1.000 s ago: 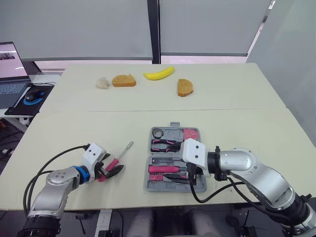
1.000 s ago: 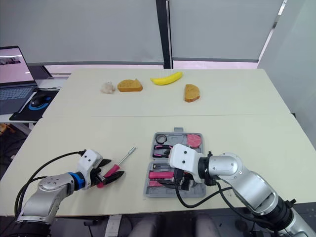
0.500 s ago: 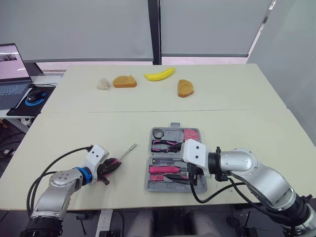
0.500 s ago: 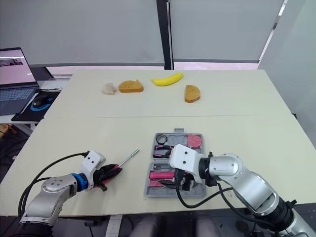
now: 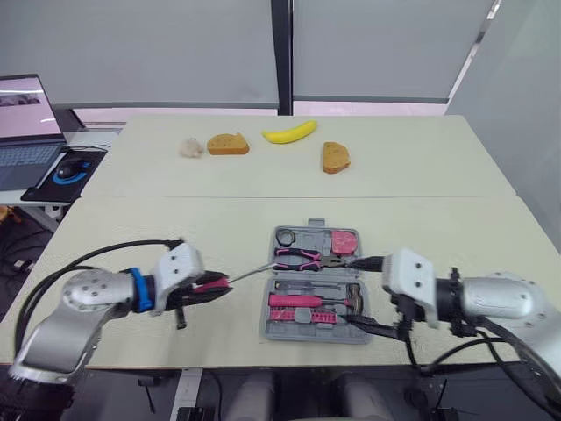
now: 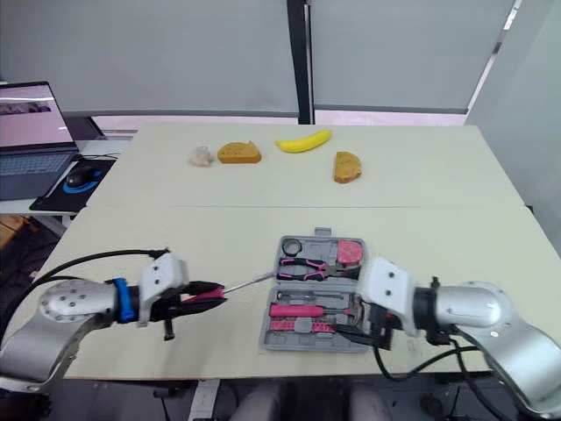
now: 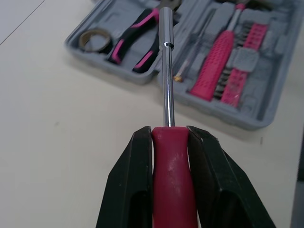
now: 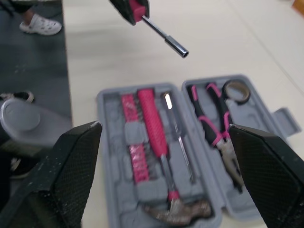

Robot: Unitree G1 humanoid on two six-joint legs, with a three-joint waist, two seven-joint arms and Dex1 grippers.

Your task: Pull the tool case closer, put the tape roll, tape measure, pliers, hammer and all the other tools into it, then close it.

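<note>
A: What carries everything?

B: A wide cream table (image 5: 131,219). On its near middle lies the grey plastic tool case (image 5: 266,309), open flat, one half near and one half far.

A: And the arms?

B: The left end effector (image 7: 169,137), left of the case, is clenched on the red handle of a chrome-shafted nut driver (image 7: 166,95). The driver is off the table, its shaft pointing right and its tip reaching the case's left edge. The right end effector (image 8: 165,127) hangs at the case's right edge, fingers spread wide, grasping nothing.

A: What sits in the case?

B: In the near half a pink-handled hammer (image 5: 300,301) lies lengthwise, head to the right, with a pink bit rack (image 5: 296,317) just nearer. The far half holds pink-and-black pliers (image 5: 298,257), a pink tape measure (image 5: 344,239) in the right corner and a dark tape roll (image 5: 283,237) in the left corner.

A: Anything else?

B: At the far side lies a yellow banana (image 5: 289,133), with a brown bread slice (image 5: 228,143) to its left.
</note>
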